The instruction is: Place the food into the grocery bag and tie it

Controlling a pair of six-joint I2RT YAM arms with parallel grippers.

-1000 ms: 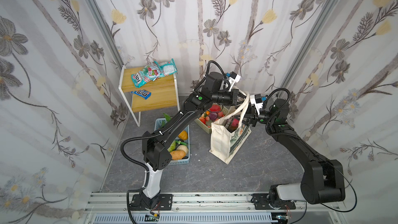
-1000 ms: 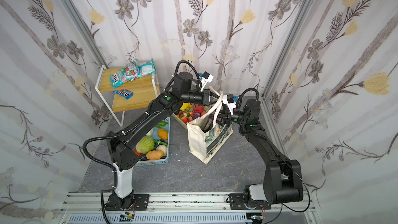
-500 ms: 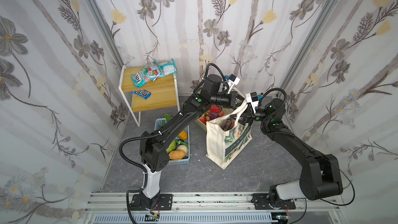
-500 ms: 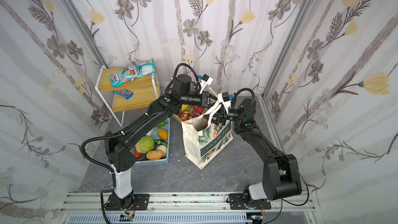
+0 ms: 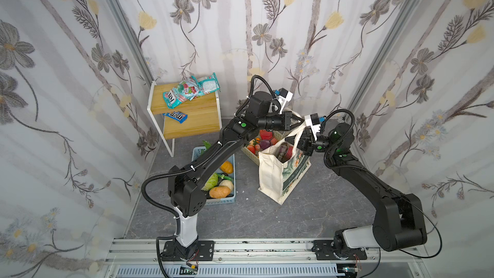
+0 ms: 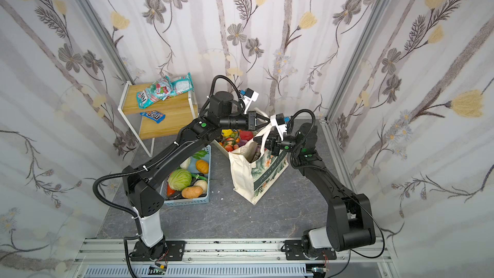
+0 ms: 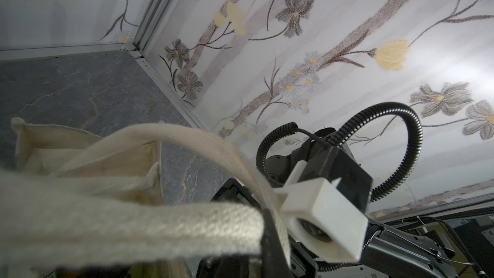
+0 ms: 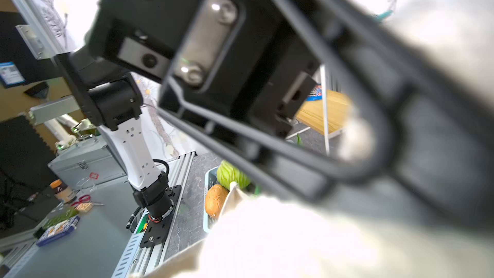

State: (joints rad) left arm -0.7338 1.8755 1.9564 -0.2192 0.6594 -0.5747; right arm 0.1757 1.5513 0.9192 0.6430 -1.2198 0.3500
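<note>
Some food [image 5: 283, 150] lies inside the grocery bag [image 5: 272, 179], standing on the floor [image 5: 307, 209]; tying not done. Left gripper [image 5: 296, 122] clamped on a strap handle [image 7: 160, 223]; right gripper [image 5: 301, 143] closed at the bag's rim, hold unclear.

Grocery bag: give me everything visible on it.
The grocery bag is a boxy cream canvas tote with a green floral side and dark green script panel. It stands on the grey floor, mouth open, dark food inside. The left gripper is shut on one strap handle; the right gripper is shut at the rim.
</note>
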